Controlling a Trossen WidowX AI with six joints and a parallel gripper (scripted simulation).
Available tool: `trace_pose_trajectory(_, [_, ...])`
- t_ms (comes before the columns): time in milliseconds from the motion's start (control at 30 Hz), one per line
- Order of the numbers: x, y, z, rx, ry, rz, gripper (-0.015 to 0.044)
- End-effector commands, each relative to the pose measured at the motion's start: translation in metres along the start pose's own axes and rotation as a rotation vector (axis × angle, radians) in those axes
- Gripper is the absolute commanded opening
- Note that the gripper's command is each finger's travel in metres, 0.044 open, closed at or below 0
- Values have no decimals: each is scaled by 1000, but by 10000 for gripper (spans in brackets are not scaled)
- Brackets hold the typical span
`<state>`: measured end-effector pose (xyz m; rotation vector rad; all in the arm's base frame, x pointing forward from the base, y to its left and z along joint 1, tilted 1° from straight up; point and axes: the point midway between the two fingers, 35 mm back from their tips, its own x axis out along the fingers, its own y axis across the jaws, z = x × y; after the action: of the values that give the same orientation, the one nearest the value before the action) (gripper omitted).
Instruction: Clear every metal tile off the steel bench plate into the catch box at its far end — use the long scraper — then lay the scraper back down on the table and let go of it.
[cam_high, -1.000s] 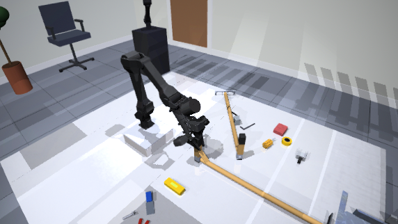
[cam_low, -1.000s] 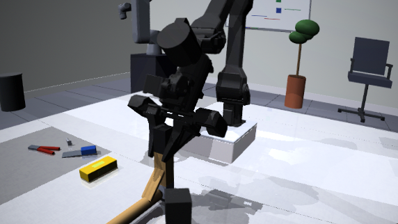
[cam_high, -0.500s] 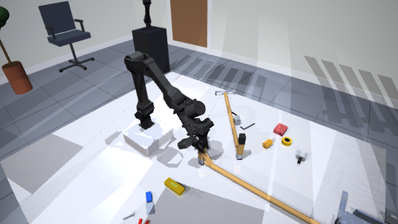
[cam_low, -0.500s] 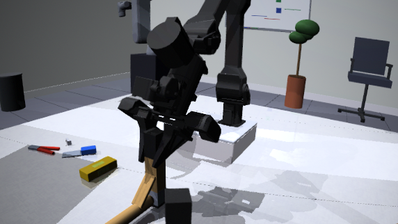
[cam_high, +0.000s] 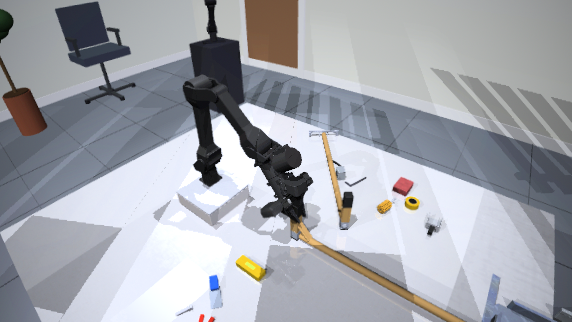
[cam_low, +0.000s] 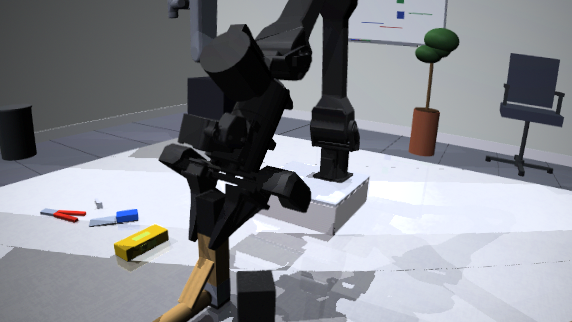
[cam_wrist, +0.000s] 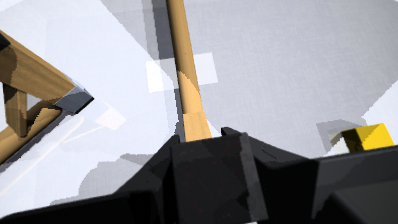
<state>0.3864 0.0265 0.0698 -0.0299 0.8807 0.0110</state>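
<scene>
Across white table (cam_high: 165, 280) (cam_low: 415, 200) (cam_wrist: 280, 60), scraper (cam_high: 376, 278) (cam_low: 186, 306) (cam_wrist: 186, 65) slanting boxward

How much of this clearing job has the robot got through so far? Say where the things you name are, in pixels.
Picked up already: the pincer (cam_high: 299, 218) (cam_low: 204, 244) (cam_wrist: 200, 137) is closed on the upright grip of the long scraper (cam_high: 372, 274) (cam_low: 220, 267) (cam_wrist: 186, 65). In hand: that scraper, its shaft reaching towards the picture's lower right corner. I can't tell how many tiles are cleared, as its far end is out of sight. Laying the scraper down and letting go remain.
</scene>
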Motion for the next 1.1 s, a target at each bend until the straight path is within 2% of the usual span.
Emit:
trace_pose_trajectory(0, [3, 0, 9, -1, -12, 1, 0])
trace_pose_trajectory(1067, [24, 2, 38, 0, -15, 1, 0])
